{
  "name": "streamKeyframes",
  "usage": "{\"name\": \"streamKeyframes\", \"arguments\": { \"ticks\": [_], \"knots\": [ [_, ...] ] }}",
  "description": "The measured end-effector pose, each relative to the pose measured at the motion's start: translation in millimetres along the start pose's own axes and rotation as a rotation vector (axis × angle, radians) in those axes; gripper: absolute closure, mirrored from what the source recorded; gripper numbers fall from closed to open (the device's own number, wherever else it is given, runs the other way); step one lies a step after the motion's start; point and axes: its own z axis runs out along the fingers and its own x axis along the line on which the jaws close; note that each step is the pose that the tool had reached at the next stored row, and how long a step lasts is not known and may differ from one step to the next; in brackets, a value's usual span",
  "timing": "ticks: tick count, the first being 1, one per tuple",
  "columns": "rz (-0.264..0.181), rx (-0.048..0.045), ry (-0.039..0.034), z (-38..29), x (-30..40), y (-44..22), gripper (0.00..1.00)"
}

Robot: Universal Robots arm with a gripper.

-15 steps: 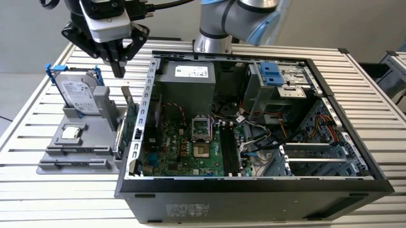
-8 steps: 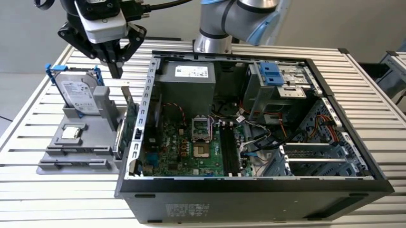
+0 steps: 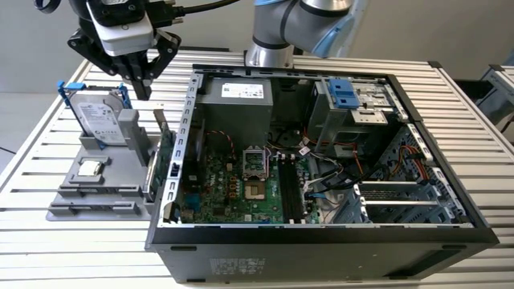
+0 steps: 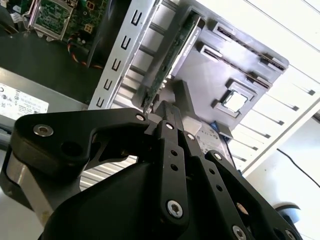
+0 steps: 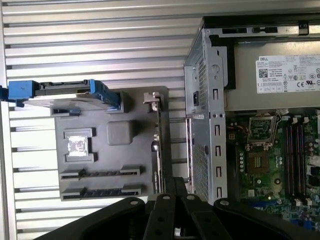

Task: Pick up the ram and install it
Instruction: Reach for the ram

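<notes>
Gripper (image 3: 144, 90) hangs pinched shut and empty over gray holder (image 3: 117, 176), whose slot stands what looks like the ram (image 5: 100, 173) edge-up for grabbing.

**Tight by the card, roomy over the board**

Going by the exterior view, clock centred on the gripper (image 3: 143, 90). The hard drive (image 3: 103, 120) stands upright in its blue frame at 7. The expansion card (image 3: 166, 158) stands on edge at 5, with the case wall (image 3: 189, 132) just beside it, so there's only a slim gap between those two. The grey tray (image 3: 112, 176) between drive and card lies low and is open from above. The arm's base (image 3: 273, 42) blocks 2. Inside the case at 4, the power supply (image 3: 241, 99), drive cage (image 3: 353, 102) and loose cables (image 3: 337, 174) crowd the far side. The motherboard (image 3: 241, 180) sits open from above. There's bare slatted table (image 3: 32, 241) past the tray at 7.
</notes>
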Motion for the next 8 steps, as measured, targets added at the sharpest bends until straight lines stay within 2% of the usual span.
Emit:
{"name": "streamKeyframes", "arguments": {
  "ticks": [8],
  "knots": [
    [0.000, 0.0000, 0.0015, -0.3, 12.1, -1.9, 1.00]
  ]
}}
